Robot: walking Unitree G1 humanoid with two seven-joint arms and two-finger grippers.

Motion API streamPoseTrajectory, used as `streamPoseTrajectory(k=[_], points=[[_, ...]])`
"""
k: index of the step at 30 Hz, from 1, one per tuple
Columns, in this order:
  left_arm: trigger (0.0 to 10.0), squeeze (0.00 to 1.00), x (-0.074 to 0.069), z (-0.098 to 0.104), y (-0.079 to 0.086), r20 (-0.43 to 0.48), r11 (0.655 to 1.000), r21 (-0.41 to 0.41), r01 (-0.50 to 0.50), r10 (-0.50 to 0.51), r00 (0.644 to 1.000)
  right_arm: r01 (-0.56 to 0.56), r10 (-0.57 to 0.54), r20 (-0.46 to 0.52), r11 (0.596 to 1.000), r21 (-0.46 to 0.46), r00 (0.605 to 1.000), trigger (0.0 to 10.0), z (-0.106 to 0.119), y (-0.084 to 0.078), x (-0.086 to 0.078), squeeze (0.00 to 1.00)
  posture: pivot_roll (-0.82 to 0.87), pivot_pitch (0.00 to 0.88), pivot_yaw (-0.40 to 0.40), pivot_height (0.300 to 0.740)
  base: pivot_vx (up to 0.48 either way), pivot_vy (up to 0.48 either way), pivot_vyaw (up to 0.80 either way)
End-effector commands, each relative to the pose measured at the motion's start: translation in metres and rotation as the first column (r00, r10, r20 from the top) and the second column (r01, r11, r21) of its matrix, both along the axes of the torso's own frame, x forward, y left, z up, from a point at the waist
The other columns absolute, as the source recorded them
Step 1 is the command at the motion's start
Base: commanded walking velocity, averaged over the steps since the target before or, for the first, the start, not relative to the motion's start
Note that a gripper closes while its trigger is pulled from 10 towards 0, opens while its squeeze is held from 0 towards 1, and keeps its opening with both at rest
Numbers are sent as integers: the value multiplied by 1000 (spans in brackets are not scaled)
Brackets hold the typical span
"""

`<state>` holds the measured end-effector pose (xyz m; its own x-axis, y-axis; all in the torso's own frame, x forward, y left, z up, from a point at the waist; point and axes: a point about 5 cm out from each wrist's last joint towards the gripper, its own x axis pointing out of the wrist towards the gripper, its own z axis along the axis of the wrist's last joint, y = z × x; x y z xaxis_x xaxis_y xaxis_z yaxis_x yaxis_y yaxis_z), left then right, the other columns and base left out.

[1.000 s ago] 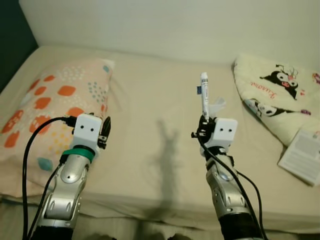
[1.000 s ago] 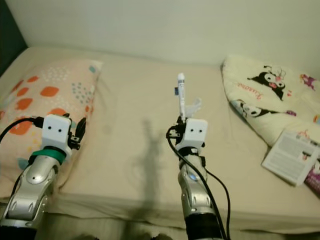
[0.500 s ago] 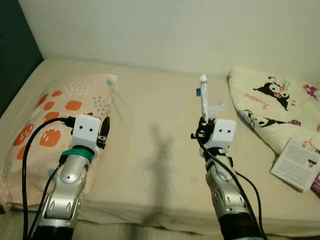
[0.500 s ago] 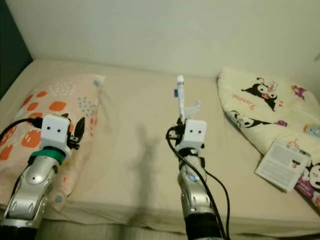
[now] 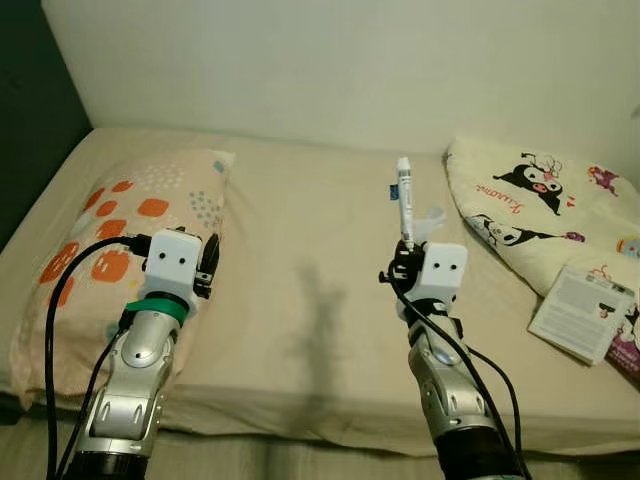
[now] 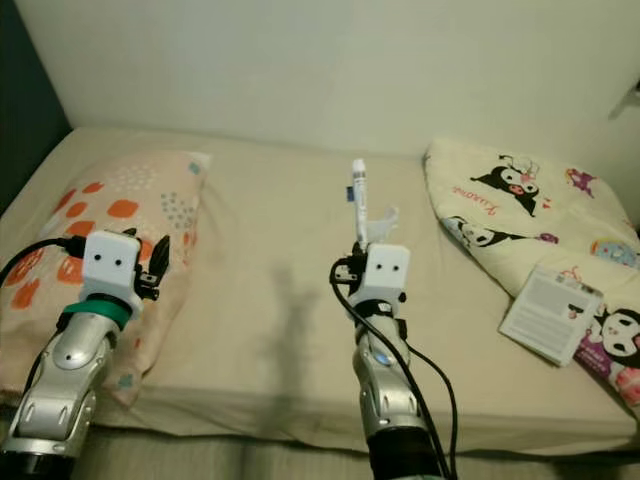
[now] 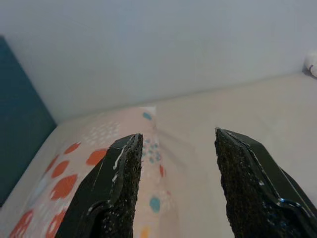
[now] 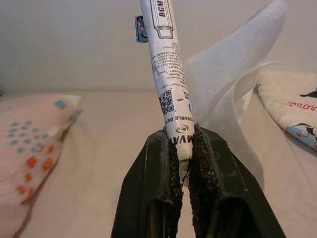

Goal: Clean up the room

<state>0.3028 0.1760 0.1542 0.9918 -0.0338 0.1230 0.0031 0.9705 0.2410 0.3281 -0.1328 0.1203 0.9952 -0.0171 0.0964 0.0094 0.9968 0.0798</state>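
My right gripper (image 8: 183, 141) is shut on a white pen-shaped disposable device with printed text, held upright above the bed together with a scrap of white tissue (image 8: 233, 74). In the right eye view the device (image 6: 358, 200) stands above the white wrist block, over the middle of the beige mattress (image 5: 310, 260). My left gripper (image 7: 173, 148) is open with nothing between its fingers, raised above the edge of the pillow (image 5: 120, 230) with orange spots.
A cream blanket (image 5: 540, 200) with black cartoon figures lies bunched at the bed's right end, with a white booklet (image 5: 580, 312) on its near edge. A pale wall (image 5: 350, 70) backs the bed. A dark panel (image 5: 30, 140) stands at the left.
The camera has tilted up, so more of the wall shows. Both arms have moved up a little, device still gripped.
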Motion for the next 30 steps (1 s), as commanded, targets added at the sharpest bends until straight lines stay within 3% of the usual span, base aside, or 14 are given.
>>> streamPoseTrajectory(k=[1, 20, 25, 30], points=[[10000, 0, -1, -7, 1, -21, 1000, -9, -7, 7, 1000, 4, -4, -23, 1000, 0, 1000, 10000, -8, -1, -3, 0, 128, 0, -25, 740, -480, 0, 0], [10000, 0, 1, -6, 2, -12, 1000, -6, -10, 10, 1000, -2, 2, -31, 1000, -10, 1000, 10000, -9, -2, -1, 0, 128, 0, -29, 740, -465, 0, 0], [10000, 0, 2, -6, 2, -18, 1000, -15, -14, 14, 1000, -8, 9, -20, 1000, 17, 1000, 10000, -8, 0, -1, 0, 128, 0, -29, 740, 0, 0, 0], [10000, 0, 3, -10, -1, -45, 1000, 6, -7, 7, 999, -44, 42, -51, 998, -34, 998, 10000, -13, 3, -2, 0, 125, 0, -26, 740, 0, 0, 0]])
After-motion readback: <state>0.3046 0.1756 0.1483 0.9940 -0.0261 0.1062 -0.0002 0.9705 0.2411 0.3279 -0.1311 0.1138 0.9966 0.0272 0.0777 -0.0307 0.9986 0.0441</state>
